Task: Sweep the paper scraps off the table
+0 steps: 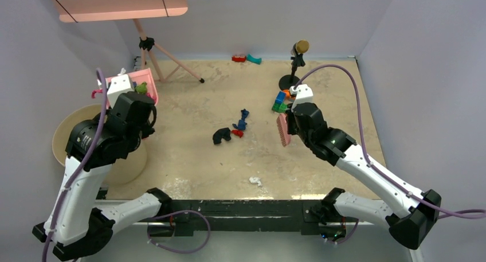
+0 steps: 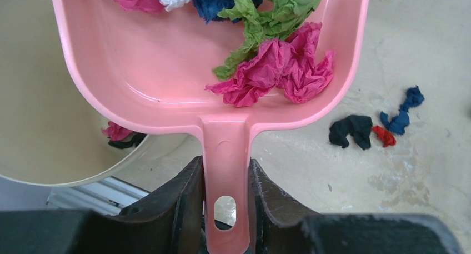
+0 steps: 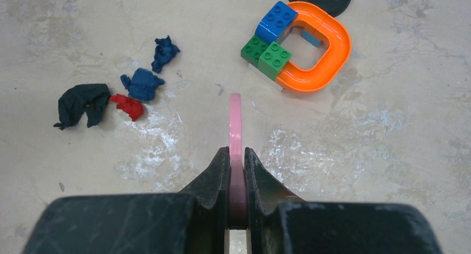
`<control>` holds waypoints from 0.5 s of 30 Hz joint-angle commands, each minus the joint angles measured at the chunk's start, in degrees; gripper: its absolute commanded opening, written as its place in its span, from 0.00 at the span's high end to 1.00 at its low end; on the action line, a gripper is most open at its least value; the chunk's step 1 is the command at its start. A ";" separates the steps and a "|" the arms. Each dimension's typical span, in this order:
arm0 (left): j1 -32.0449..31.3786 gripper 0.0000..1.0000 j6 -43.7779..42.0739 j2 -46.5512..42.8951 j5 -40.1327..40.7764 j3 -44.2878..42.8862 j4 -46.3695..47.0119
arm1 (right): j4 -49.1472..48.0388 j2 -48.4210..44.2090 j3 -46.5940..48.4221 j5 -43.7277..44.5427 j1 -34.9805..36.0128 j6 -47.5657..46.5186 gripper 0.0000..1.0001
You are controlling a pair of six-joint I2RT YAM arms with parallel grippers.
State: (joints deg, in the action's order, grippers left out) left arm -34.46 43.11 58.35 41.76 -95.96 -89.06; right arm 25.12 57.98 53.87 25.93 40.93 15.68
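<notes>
Currently we count five loose crumpled paper scraps [image 3: 143, 83] on the beige stained table [image 1: 189, 159]: one black [image 3: 83, 103], one red [image 3: 128, 105], two dark blue, one white [image 1: 255, 181] near the front edge; the left gripper [image 2: 225, 173] clamps the handle of one pink plastic dustpan [image 2: 139, 81] holding at least five scraps; the right gripper [image 3: 236, 159] is clenched on one flat pink brush [image 1: 282, 129].

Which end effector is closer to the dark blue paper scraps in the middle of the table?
Right. The right end effector, gripping a pink brush, sits just right of the dark blue scraps; the left end effector holds the pink dustpan at the table's left edge.
</notes>
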 commanded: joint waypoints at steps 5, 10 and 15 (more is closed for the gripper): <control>14.36 1.00 -5.50 -1.02 -9.65 0.16 2.46 | -2.27 -1.92 0.79 -1.64 0.03 -2.20 1.00; 19.94 1.00 -2.45 -4.16 -15.14 4.48 7.93 | -1.85 -2.69 -0.14 -1.81 0.03 -2.43 1.00; 27.07 1.00 -1.14 -4.67 -19.35 7.19 10.82 | -1.61 -3.51 -0.72 -2.38 0.03 -2.41 1.00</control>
State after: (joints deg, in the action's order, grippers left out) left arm -11.60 40.51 54.48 27.24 -90.28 -83.57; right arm 25.23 56.05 53.84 24.29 40.93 14.02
